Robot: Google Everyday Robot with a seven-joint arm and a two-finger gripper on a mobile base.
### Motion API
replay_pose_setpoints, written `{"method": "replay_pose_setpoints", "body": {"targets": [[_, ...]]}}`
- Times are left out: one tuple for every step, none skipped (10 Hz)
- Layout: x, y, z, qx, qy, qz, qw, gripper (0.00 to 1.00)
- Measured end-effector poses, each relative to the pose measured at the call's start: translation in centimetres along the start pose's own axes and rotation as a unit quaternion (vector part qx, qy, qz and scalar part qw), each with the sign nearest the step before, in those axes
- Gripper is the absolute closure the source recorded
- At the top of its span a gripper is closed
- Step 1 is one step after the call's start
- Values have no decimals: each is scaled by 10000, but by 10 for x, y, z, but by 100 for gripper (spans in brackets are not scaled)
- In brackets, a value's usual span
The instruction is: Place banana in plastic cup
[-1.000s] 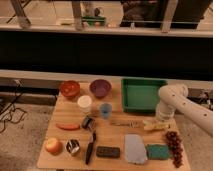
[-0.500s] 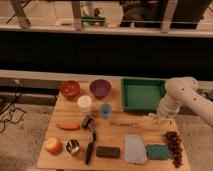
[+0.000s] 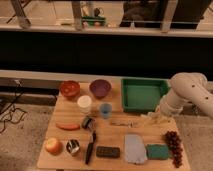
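The gripper [image 3: 157, 116] is at the right of the worktop [image 3: 116, 136], at the banana [image 3: 149, 121]; whether it is clamped cannot be told. The plastic cup [image 3: 105, 110] stands well to the left.

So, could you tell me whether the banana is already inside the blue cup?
No, the banana is at the right of the table, well right of the blue cup, at the gripper.
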Motion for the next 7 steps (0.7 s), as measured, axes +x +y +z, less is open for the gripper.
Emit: {"method": "replay_pose_setpoints", "body": {"targets": [[-6, 5, 0, -7, -39, -112, 9999, 88], [-19, 14, 0, -47, -82, -327, 9994, 88], [-38, 28, -2, -96, -134, -631, 9979, 88], [-47, 37, -4, -115, -170, -791, 9967, 88], [-53, 42, -5, -136, -189, -894, 9957, 88], [-54, 41, -4, -139, -189, -910, 9956, 88], [-54, 41, -4, -137, -188, -905, 9956, 88]]}}
